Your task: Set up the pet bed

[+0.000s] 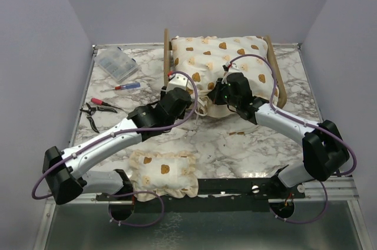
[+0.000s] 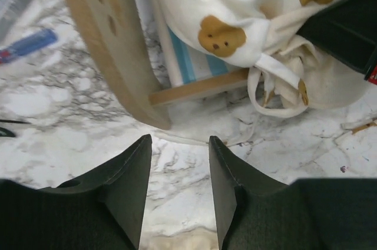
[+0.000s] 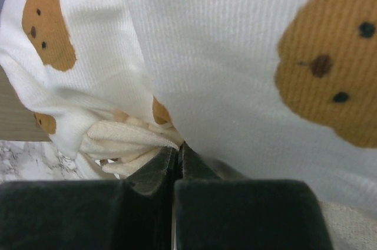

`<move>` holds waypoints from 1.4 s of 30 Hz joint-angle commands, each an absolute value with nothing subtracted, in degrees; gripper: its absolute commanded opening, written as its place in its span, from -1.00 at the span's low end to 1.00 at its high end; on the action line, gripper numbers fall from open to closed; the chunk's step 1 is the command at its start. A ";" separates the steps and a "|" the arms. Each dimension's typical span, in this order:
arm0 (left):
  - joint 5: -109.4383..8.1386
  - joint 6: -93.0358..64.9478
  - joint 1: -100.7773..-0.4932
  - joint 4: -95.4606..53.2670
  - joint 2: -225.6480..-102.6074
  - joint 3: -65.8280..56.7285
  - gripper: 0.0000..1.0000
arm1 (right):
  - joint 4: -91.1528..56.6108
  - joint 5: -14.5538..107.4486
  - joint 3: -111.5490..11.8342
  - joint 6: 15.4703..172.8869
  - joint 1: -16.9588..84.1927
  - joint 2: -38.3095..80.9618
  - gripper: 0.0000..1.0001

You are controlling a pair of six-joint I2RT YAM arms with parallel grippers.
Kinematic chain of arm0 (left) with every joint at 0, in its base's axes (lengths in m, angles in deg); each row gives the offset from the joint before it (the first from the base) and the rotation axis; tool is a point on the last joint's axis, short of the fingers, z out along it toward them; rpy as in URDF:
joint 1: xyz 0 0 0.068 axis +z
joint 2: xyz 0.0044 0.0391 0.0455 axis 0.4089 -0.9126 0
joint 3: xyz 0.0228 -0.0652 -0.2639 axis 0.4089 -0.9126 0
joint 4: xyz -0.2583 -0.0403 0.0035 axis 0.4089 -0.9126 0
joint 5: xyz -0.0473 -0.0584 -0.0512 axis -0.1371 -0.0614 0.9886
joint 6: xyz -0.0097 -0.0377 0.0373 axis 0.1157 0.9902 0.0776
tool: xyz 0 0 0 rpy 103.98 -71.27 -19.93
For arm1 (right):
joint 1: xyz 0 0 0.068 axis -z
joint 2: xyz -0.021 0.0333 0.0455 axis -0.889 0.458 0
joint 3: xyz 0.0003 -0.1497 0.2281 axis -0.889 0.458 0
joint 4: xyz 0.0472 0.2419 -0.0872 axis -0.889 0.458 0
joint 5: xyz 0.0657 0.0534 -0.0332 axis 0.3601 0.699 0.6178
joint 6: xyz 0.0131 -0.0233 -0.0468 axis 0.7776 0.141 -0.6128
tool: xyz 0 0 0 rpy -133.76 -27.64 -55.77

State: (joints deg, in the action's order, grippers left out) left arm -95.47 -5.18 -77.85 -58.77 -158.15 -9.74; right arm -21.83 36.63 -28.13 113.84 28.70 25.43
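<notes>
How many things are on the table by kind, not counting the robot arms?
Bear-print soft pieces: 2, large cushion and small pillow
Bed frames: 1, pet bed
Hand tools: 3, two screwdrivers and pliers
Boxes: 1, clear plastic box
Total: 7

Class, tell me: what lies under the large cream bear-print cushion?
Under the large cream bear-print cushion sits the light plywood bed frame; a strip of its blue-and-white striped base shows. The rest is covered.

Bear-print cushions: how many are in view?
2. The large cushion sits on the pet bed, far side; the small pillow lies at the near edge, left side.
</notes>
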 commanded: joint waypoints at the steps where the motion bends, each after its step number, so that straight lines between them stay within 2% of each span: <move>1: -88.38 2.31 -77.94 -44.18 -160.77 -17.41 -0.08 | -21.38 36.72 -27.00 113.24 29.56 26.20 -0.99; 8: -90.74 2.88 -76.94 -32.74 -169.81 -17.78 -0.09 | -21.59 37.11 -26.95 113.60 29.52 26.37 -0.99; 18: -90.66 2.21 -76.01 -30.10 -177.17 -16.16 -0.13 | -22.17 37.93 -27.20 113.73 29.61 26.47 -0.99; 23: -91.51 1.94 -75.94 -29.95 -177.82 -16.51 -0.35 | -22.52 38.40 -27.11 113.95 29.74 26.55 -0.99; 25: -91.08 1.45 -75.94 -29.97 -177.95 -16.45 -0.57 | -22.61 38.39 -27.05 114.06 29.70 26.49 -0.99; 28: -91.06 0.93 -75.97 -30.58 -176.15 -16.79 -1.00 | -22.40 37.84 -26.86 114.01 29.92 26.22 -0.99; 32: -93.71 -0.32 -75.98 -35.67 -171.49 -15.81 -1.00 | -21.76 36.59 -26.67 113.47 30.19 25.57 -0.98; 38: -96.96 -1.45 -75.91 -46.62 -165.35 -12.89 -1.00 | -21.06 35.39 -26.95 112.17 30.33 24.62 -0.83; 42: -97.26 0.52 -75.97 -53.96 -162.15 -12.30 -1.00 | -20.72 34.71 -27.13 111.80 30.31 24.42 -0.82</move>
